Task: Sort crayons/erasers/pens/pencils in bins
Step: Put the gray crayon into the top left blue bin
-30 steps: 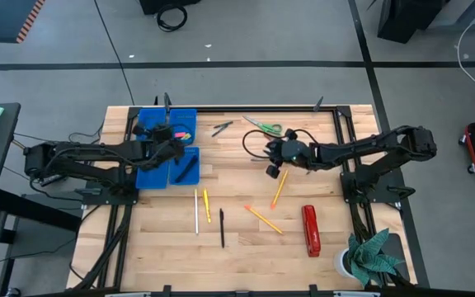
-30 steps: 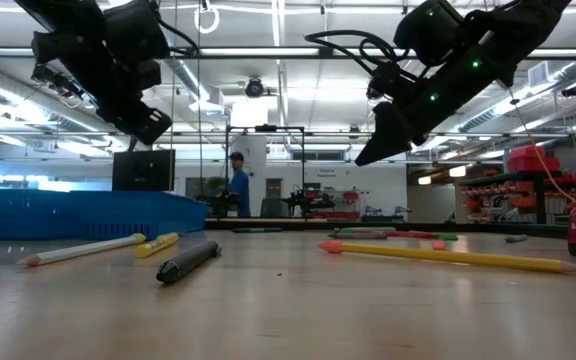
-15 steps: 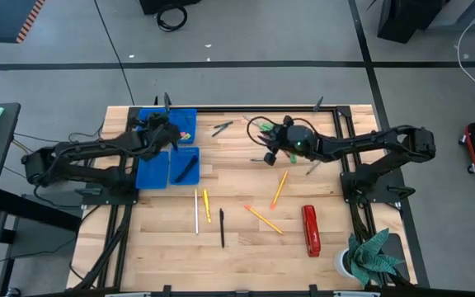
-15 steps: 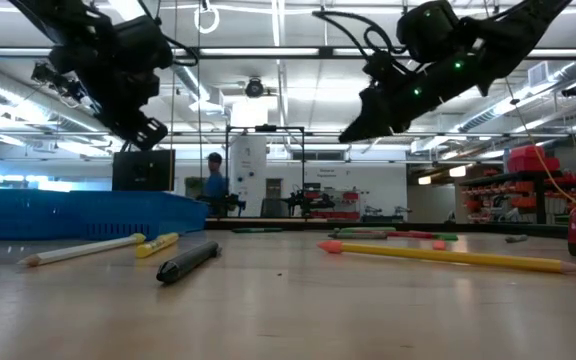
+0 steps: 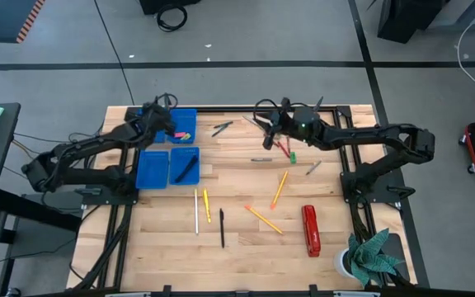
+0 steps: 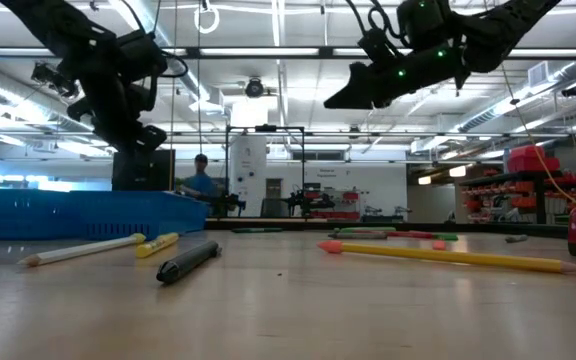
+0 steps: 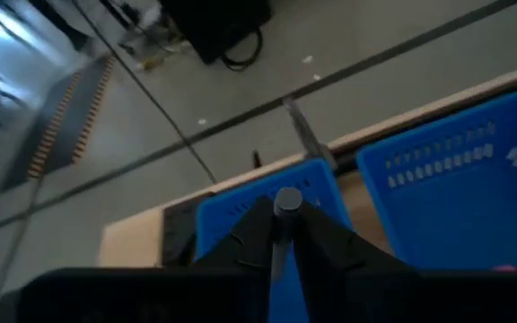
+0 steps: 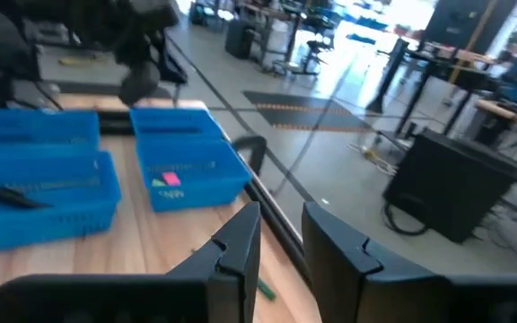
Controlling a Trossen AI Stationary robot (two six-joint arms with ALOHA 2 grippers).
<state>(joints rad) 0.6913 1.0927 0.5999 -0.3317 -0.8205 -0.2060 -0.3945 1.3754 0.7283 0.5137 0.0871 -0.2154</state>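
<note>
My left gripper (image 5: 157, 115) (image 7: 285, 220) hovers over the far-left blue bin (image 5: 148, 125), shut on a grey pen (image 7: 287, 201). The bin beside it (image 5: 185, 125) holds pink and yellow erasers (image 5: 181, 134). Of the two nearer bins, one (image 5: 186, 165) holds a black pen (image 5: 186, 168). My right gripper (image 5: 270, 124) (image 8: 281, 242) is open with nothing between its fingers, raised above the green-handled scissors (image 5: 264, 127). Red and green crayons (image 5: 288, 152) lie below it. Pencils (image 5: 279, 188) (image 5: 195, 212) and a black pen (image 5: 221, 228) lie flat on the table's middle. My left gripper pinches the grey pen between its two fingers. The pen's round end (image 7: 287, 199) pokes out past the fingertips, and its shaft runs back along the gap between them. The pen is lifted clear, above the blue bins.
A red stapler (image 5: 310, 230) lies near the right front. Grey pens (image 5: 261, 159) (image 5: 313, 167) (image 5: 221, 129) lie on the far half. A potted plant (image 5: 369, 256) stands at the near right corner. A person (image 6: 200, 180) is in the room beyond the table.
My left gripper has swung with the pen from over the nearer bins toward the table's far edge, rolling a little. My right gripper has risen and moved toward the far edge, from beside the orange pencil to above the scissors, tipping up toward level.
</note>
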